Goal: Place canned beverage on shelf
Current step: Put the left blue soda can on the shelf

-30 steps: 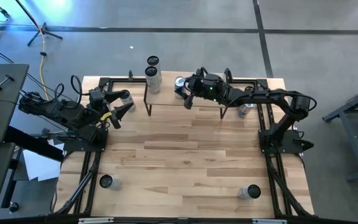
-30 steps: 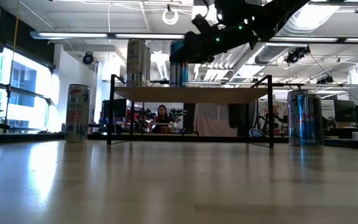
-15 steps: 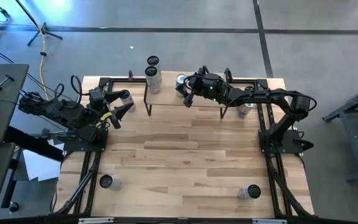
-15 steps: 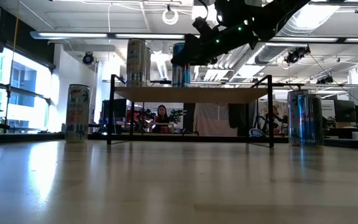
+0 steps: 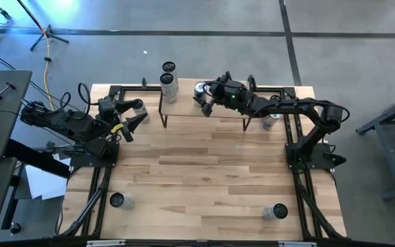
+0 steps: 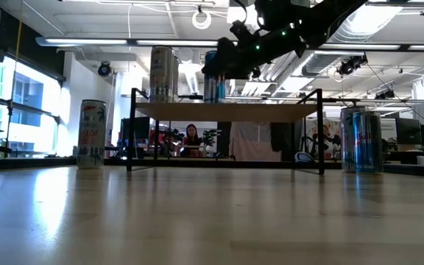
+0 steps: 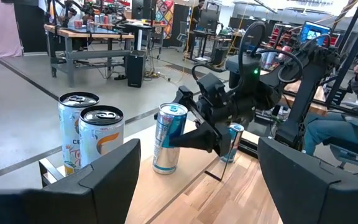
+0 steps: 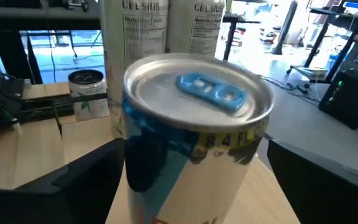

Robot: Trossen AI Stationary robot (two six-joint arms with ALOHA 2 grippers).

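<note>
1. Standing upright on the shelf [image 6: 227, 112]: blue can [image 7: 168, 138], between fingers of right tool [image 5: 204, 103], spread wide.
2. Likely light, smooth, slippery, dentable; best gripped mid-body.
3. Left tool [image 5: 134, 116] spread, waiting at the counter [image 5: 204, 171] edge.

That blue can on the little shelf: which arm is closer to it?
The right. Its end effector sits right at the blue can on the shelf, fingers open either side. The left end effector waits off beyond the shelf's other end.
</note>
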